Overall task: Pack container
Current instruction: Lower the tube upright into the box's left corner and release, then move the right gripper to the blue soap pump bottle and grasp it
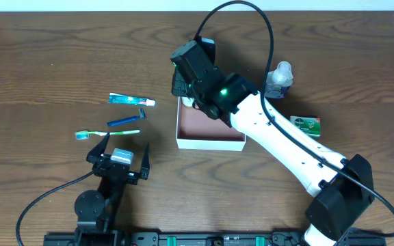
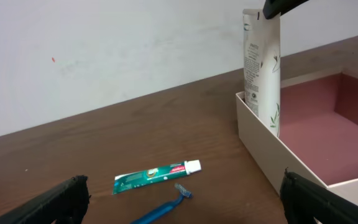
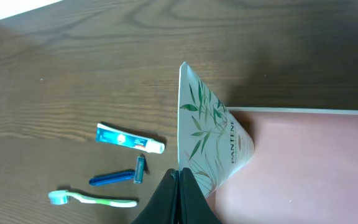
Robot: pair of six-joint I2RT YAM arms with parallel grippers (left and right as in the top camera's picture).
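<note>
- Table: dark wood. All the loose toiletries lie on it, outside the box.
- Container: square white box with a pink floor, mid-table and under my right arm. I see only one item inside its walls.
- Pantene tube: upright in the container's far-left corner, its lower end below the rim. I cannot tell whether it rests on the floor.
- Right gripper: clenched on the tube's crimped top end, directly above that corner.
- Left gripper: jaws spread and holding nothing, parked near the table's front edge, just beside the toothbrush.
- Green carton and clear bottle: right of the container, unpacked.
- Toothpaste, toothbrush, razor: grouped left of the container, unpacked.
- Progress, my judgement: early. The first item is going in but is not yet let go, and five are left to pack.
</note>
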